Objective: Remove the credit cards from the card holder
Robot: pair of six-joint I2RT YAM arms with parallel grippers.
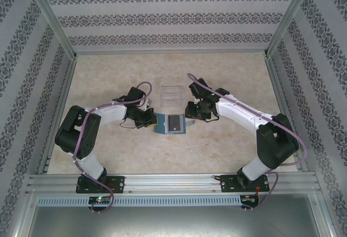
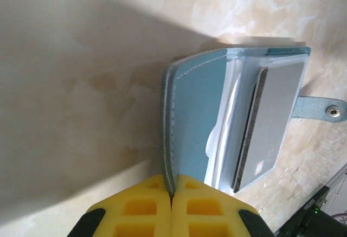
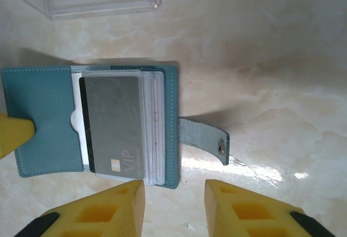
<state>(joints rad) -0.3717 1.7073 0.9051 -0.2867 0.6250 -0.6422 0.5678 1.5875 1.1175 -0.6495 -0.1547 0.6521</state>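
The teal card holder (image 3: 49, 123) lies open on the tabletop (image 3: 271, 58), a grey credit card (image 3: 116, 123) in its clear sleeve. The left jaws clamp its cover; the right jaws stand parted beside it.

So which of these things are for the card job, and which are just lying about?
For the job: wallet, open, cover pinched by the left gripper; grey card tucked inside.
Lying about: clear tray, beyond the wallet.

The card holder (image 1: 161, 126) lies open, a credit card (image 1: 175, 122) showing.
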